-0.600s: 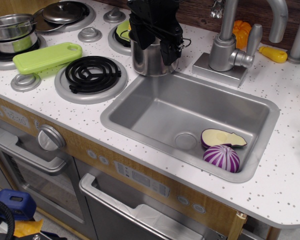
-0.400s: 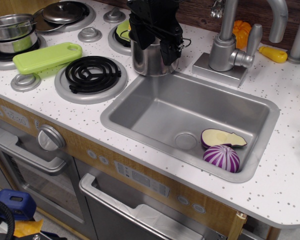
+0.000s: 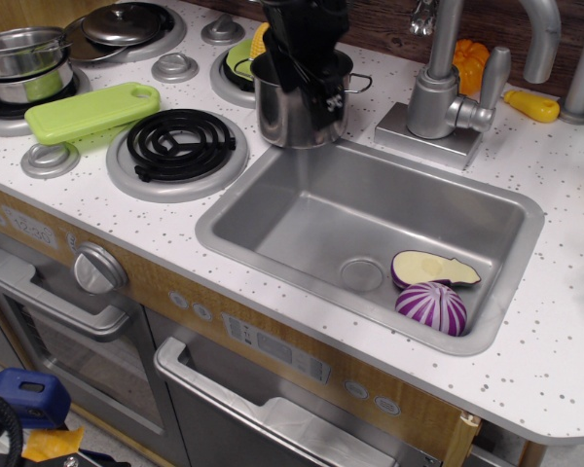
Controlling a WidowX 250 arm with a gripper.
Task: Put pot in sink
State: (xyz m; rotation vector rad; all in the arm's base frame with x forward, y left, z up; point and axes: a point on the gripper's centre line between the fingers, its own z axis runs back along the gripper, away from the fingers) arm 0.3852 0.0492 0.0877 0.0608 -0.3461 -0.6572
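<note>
The pot (image 3: pixel 282 117), a tall shiny steel cylinder with a thin wire handle on its right side, stands on the white countertop just behind the sink's back left rim. My black gripper (image 3: pixel 307 86) comes down from above onto the pot's top. One finger (image 3: pixel 328 100) lies against the outside of its front wall and the other reaches in at the rim, so the gripper looks shut on the pot's wall. The sink (image 3: pixel 302 209) is a silver-grey basin with a round drain, directly in front of the pot.
A halved aubergine (image 3: pixel 430 269) and a purple onion (image 3: pixel 431 307) lie in the sink's right front corner. The tap (image 3: pixel 438 92) stands right of the pot. A black coil burner (image 3: pixel 178 144), a green board (image 3: pixel 90 110) and stacked steel pots (image 3: pixel 21 66) are to the left.
The gripper's fingers have drawn in from a wide straddle over the pot to a narrow grip at its rim. More of the pot's rim shows. The pot has not visibly shifted.
</note>
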